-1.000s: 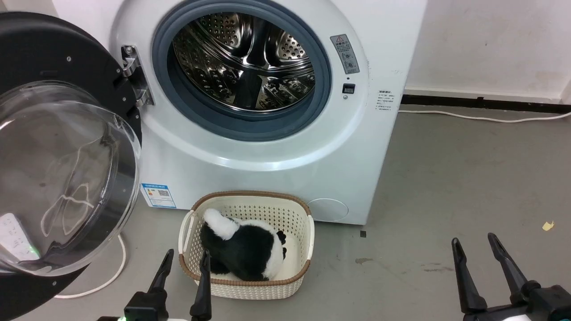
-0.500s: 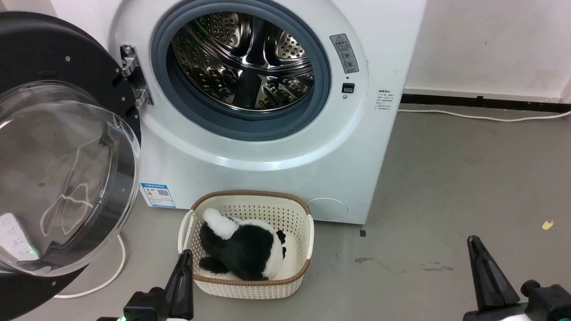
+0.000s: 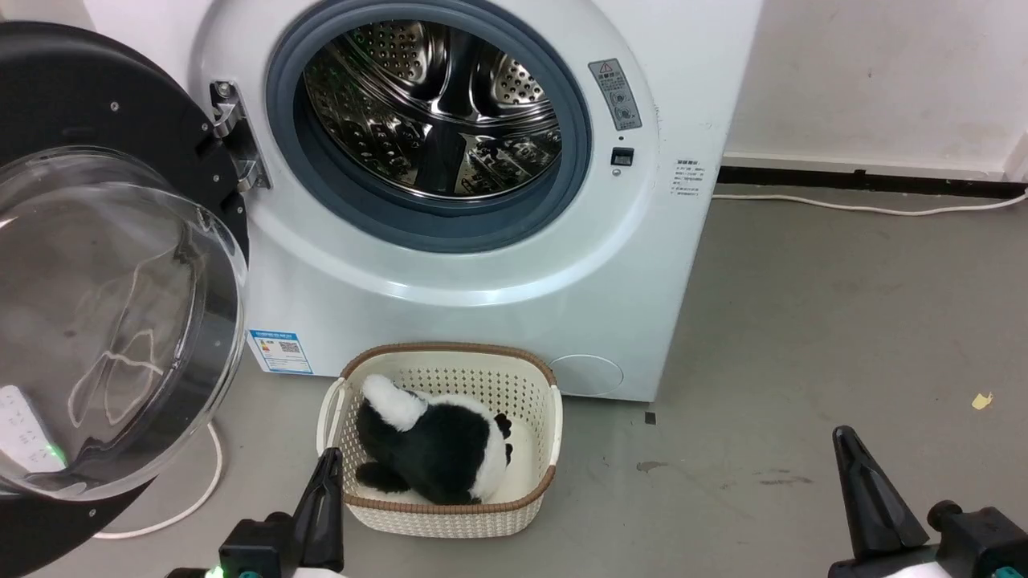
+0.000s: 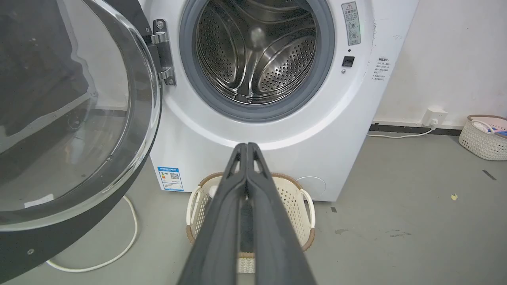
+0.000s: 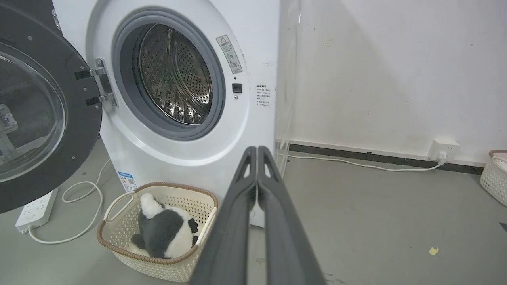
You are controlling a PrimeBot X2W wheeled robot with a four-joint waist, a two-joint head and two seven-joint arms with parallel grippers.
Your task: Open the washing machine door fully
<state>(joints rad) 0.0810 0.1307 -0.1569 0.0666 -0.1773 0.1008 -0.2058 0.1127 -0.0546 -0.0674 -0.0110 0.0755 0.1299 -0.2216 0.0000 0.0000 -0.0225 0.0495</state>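
The washing machine door (image 3: 104, 305) is swung wide to the left on its metal hinge (image 3: 233, 132), its black ring and clear glass bowl facing me; it also shows as the door (image 4: 67, 118) and the door (image 5: 35, 114). The white washing machine (image 3: 482, 297) has its steel drum (image 3: 438, 104) exposed inside the grey gasket. My left gripper (image 3: 328, 461) is shut and holds nothing, low in front of the basket, well right of the door. My right gripper (image 3: 843, 440) is shut and holds nothing over bare floor at the lower right. In the wrist views each pair of fingers, left gripper (image 4: 246, 145) and right gripper (image 5: 256, 149), is pressed together.
A cream basket (image 3: 554, 417) with a black-and-white plush toy (image 3: 434, 445) sits on the floor before the machine. A white cable (image 3: 851, 210) runs along the wall. A power strip (image 5: 33, 209) and its looped cord lie under the door. Another basket (image 4: 481, 138) stands far right.
Both grippers went from open to shut during the last second. The head view has shifted slightly; the door and basket have not moved.
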